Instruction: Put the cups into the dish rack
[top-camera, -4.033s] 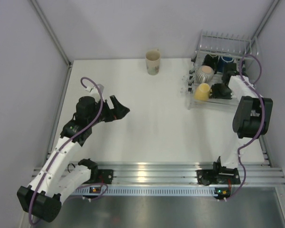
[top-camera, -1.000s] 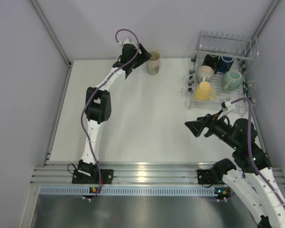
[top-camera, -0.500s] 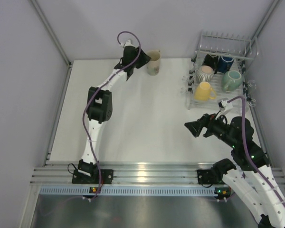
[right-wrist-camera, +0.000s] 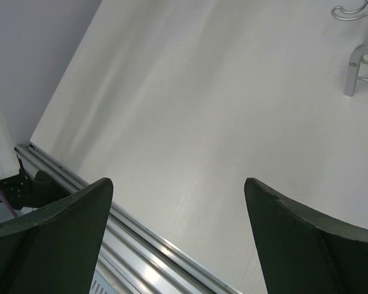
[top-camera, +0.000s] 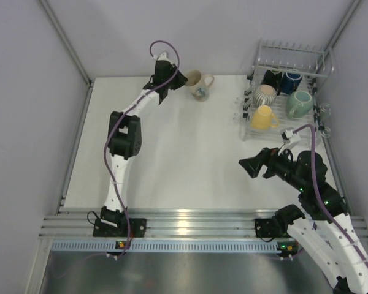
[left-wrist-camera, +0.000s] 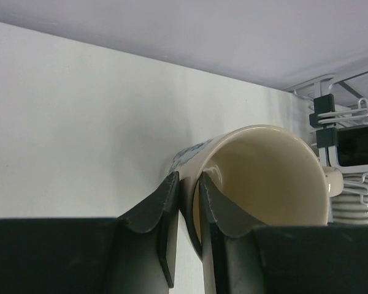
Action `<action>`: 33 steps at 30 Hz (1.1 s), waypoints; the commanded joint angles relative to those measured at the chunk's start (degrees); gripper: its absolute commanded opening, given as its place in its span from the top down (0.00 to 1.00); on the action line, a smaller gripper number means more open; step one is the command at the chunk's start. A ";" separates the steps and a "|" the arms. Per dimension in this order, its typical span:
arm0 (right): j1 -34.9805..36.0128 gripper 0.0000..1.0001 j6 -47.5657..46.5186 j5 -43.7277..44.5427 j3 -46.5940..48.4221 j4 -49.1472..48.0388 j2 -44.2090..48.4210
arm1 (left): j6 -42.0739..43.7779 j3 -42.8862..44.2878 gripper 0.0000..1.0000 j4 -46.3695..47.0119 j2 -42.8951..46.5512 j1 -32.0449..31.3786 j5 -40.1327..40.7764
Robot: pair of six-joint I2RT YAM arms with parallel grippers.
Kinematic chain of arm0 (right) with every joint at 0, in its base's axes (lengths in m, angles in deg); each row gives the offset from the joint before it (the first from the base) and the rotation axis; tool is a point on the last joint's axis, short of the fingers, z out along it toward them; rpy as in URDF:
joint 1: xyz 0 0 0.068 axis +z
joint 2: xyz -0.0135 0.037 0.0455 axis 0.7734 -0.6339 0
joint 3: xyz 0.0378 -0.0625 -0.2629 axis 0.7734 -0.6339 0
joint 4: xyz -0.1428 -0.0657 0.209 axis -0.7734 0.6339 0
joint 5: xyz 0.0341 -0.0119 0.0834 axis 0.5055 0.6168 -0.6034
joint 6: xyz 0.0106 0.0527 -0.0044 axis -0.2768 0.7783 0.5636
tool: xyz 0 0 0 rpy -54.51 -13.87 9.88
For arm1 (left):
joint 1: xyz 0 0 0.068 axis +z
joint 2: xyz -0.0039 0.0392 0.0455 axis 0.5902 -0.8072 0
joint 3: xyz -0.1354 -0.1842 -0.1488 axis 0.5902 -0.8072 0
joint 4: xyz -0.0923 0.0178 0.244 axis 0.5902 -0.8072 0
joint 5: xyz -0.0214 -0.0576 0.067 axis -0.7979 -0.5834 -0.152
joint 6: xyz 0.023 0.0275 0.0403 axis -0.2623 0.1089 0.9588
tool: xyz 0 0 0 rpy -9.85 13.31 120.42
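Left wrist view is showing the left gripper [left-wrist-camera: 189,184] clamping the rim of the cream mug [left-wrist-camera: 264,177], which was upright a moment ago and is now tipping, so the pickup is starting. The right gripper [right-wrist-camera: 178,184] is hanging spread. The dish rack [top-camera: 291,49] is waiting well to the left gripper's right.

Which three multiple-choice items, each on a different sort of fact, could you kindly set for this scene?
1. How many mugs are in the dish rack? A three; B five; C seven.
2. The cream mug is: A inside the rack; B by the table's far edge, left of the rack; C between the arm bases.
3. The left claw is: A open above the mug; B closed on its handle; C closed on its rim.
Key: B, five show among the tines; B, it leans near the back wall; C, one finger inside, one outside.
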 commanded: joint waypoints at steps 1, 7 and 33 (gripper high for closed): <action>0.80 0.11 0.34 0.99 1.84 1.12 1.22 | 2.96 -1.36 1.00 -3.44 4.04 -0.50 -4.17; 0.79 0.11 2.45 1.16 0.00 0.59 1.40 | 10.33 -9.43 1.00 -3.71 12.03 -0.50 -6.37; 0.88 0.19 21.79 -9.89 -0.10 -9.33 -16.86 | 23.46 -85.28 1.00 36.88 67.21 -0.85 -17.61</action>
